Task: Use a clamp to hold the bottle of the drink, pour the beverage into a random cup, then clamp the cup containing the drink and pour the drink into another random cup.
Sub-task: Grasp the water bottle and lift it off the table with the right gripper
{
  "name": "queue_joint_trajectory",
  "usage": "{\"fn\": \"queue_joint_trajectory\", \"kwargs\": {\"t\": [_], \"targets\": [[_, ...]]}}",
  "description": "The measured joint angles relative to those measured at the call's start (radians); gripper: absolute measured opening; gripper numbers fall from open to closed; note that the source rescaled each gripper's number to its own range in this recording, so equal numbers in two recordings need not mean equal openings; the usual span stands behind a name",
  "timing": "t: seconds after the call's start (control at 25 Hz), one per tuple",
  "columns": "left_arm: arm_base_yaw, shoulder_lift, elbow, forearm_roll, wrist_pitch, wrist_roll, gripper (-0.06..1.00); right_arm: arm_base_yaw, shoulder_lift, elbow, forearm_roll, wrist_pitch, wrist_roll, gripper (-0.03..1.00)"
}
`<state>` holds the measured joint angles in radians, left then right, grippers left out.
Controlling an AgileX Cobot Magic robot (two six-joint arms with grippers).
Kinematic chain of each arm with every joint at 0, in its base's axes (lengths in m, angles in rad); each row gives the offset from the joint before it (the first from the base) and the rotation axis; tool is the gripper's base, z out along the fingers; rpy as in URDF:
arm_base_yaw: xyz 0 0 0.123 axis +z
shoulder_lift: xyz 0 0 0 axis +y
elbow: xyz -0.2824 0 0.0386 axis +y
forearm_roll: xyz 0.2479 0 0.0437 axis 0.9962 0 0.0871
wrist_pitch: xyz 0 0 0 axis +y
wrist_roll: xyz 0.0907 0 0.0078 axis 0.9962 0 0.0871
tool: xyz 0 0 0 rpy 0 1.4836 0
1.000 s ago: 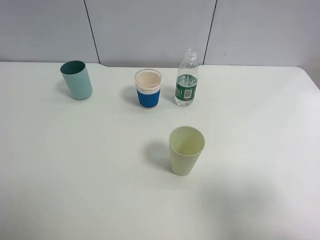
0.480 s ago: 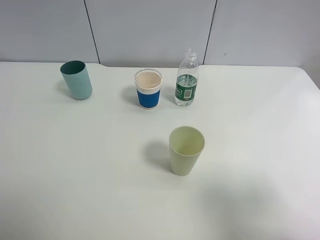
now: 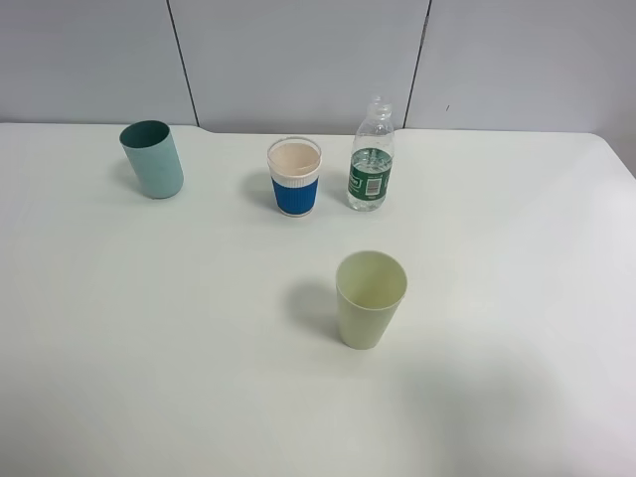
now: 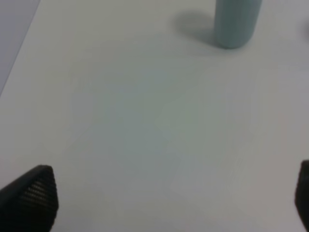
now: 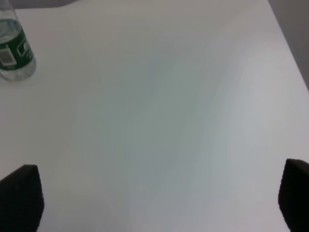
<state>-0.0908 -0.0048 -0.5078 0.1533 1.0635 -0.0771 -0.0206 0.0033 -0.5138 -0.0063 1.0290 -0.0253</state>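
Water bottle (image 3: 371, 159) stood upright at the back of the white surface (image 3: 517, 268), just beside a blue-sleeved paper cup (image 3: 295, 179), teal cup (image 3: 152, 159) well apart at far left, pale green cup (image 3: 370, 298) nearer the front, left claw (image 4: 166, 195) and right claw (image 5: 157, 193) both spread wide, gripping nothing.

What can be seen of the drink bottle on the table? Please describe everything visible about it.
The bottle is small and looks like clear plastic, with a narrow neck and a green label with a white patch around its lower body. It seems partly filled with clear liquid; whether a cap is on cannot be told. It stands upright on the white table, towards the far edge, just right of the blue-sleeved cup but apart from it. Only the table touches it, and no gripper is near.
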Motion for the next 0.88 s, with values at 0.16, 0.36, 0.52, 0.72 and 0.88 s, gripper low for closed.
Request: {"fn": "queue_joint_trajectory", "kwargs": {"t": [0.16,0.36,0.52,0.72,0.88], "targets": [[0.000,0.000,0.000,0.000,0.000,0.000,1.00,-0.002,0.078,-0.017,-0.004,-0.122,0.000,0.94],[0.000,0.000,0.000,0.000,0.000,0.000,1.00,-0.002,0.259,-0.017,-0.021,-0.303,-0.001,0.94],[0.000,0.000,0.000,0.000,0.000,0.000,1.00,-0.002,0.431,-0.017,-0.021,-0.443,-0.027,0.94],[0.000,0.000,0.000,0.000,0.000,0.000,1.00,-0.002,0.652,-0.017,-0.025,-0.576,-0.038,0.94],[0.000,0.000,0.000,0.000,0.000,0.000,1.00,-0.002,0.812,-0.017,-0.025,-0.641,-0.038,0.94]]}}
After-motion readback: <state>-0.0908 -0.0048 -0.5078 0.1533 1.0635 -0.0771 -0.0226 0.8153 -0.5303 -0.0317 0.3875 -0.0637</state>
